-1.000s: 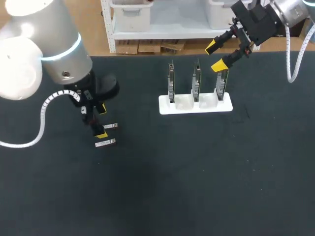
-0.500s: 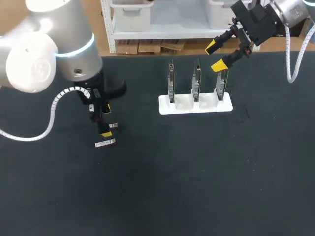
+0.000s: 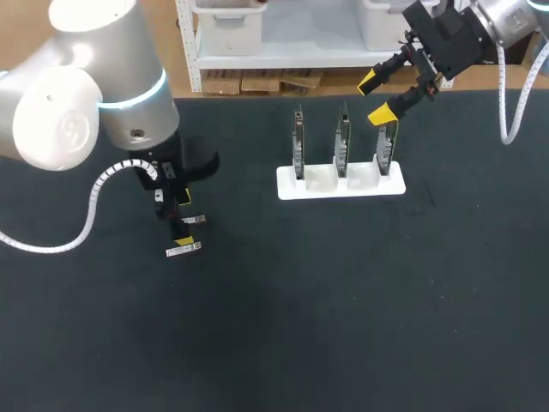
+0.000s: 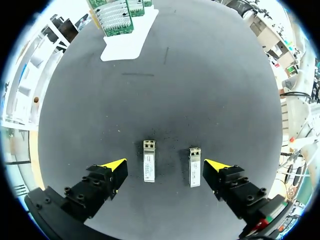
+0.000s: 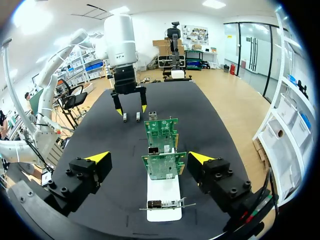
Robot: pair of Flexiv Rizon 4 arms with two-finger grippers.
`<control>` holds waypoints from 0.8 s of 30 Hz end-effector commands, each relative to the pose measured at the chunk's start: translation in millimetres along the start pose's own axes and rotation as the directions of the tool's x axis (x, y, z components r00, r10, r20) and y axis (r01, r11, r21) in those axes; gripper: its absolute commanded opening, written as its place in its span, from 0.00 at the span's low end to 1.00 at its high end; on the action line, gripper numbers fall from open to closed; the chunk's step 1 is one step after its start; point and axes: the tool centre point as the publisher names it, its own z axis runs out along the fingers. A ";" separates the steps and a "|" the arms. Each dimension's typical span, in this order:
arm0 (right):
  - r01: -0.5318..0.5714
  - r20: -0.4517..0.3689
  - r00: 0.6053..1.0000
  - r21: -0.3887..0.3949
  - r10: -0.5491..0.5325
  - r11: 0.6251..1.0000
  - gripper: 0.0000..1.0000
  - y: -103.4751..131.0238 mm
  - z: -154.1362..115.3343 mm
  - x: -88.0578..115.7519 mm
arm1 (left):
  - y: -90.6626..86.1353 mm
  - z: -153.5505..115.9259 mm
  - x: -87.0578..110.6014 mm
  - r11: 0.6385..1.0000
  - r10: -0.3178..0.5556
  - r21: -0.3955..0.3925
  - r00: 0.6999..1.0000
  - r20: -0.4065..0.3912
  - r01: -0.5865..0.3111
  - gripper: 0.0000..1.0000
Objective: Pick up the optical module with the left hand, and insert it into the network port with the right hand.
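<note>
Two small silver optical modules lie side by side on the black table, one (image 3: 194, 220) slightly farther than the other (image 3: 184, 250). My left gripper (image 3: 177, 215) hangs open directly over them. In the left wrist view both modules (image 4: 149, 166) (image 4: 194, 166) lie between its spread fingers, and neither finger touches a module. A white stand (image 3: 340, 182) holds three upright green network cards (image 3: 342, 137). My right gripper (image 3: 376, 97) is open above the rightmost card (image 3: 387, 144), holding nothing. In its own view the cards (image 5: 162, 166) stand ahead of the gripper (image 5: 149, 158).
The black table top (image 3: 343, 300) stretches wide in front of the stand and to the right of the modules. In the right wrist view my left gripper (image 5: 129, 102) stands over the modules (image 5: 138, 117) beyond the far card (image 5: 161, 132).
My left arm's upper body swung to the right and its gripper shifted slightly over the two modules. The right arm and the cards stayed still.
</note>
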 end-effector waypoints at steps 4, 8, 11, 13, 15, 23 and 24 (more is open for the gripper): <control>0.000 0.000 1.000 0.003 0.000 1.000 1.00 1.1 0.1 0.0 | 0.0 2.1 2.8 1.000 -0.005 0.002 1.000 -0.006 0.005 1.00; 0.000 0.000 1.000 0.003 0.000 1.000 1.00 1.1 0.1 0.0 | 1.3 1.5 3.5 1.000 -0.009 0.002 1.000 -0.010 0.009 1.00; 0.000 0.000 1.000 0.003 0.000 1.000 1.00 1.1 0.1 0.0 | 2.6 1.2 3.1 1.000 -0.010 0.002 1.000 -0.013 0.010 1.00; 0.000 0.000 1.000 0.003 0.000 1.000 1.00 1.1 0.1 0.0 | 4.3 1.4 3.2 1.000 -0.011 0.003 1.000 -0.015 0.011 1.00; 0.000 0.000 1.000 0.003 0.000 1.000 1.00 1.1 0.1 0.0 | 5.6 1.5 3.5 1.000 -0.012 0.004 1.000 -0.016 0.012 1.00; 0.000 0.000 1.000 0.003 0.000 1.000 1.00 1.1 0.1 0.0 | 13.2 3.8 5.1 0.999 -0.027 0.016 0.999 -0.024 0.028 1.00; 0.000 0.000 1.000 0.003 0.000 1.000 1.00 1.1 0.1 0.0 | 14.0 4.1 5.4 0.999 -0.028 0.017 0.999 -0.025 0.029 1.00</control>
